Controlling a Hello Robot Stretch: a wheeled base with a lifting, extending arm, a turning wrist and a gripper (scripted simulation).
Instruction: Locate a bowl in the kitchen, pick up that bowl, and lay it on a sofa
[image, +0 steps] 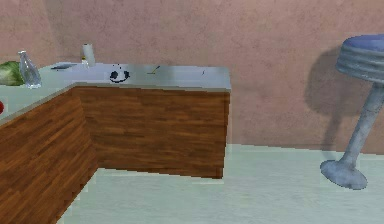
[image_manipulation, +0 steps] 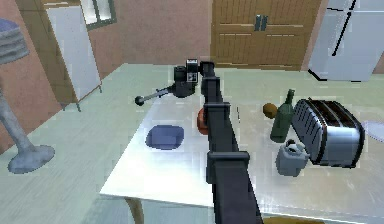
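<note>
Arm side view: fingers (image_manipulation: 150, 97) near bowl (image_manipulation: 165, 136) on counter (image_manipulation: 150, 172).
Best lowered squarely onto the rim; whether the fingers are apart cannot be told.

Arm (image_manipulation: 225, 140) hides pt of reddish obj (image_manipulation: 199, 118); stool (image: 362, 55) cropped.

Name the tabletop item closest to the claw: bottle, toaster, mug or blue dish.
The blue dish, flat and just below the claw in the arm side view; the bottle, toaster and mug stand on the arm's other side.
</note>
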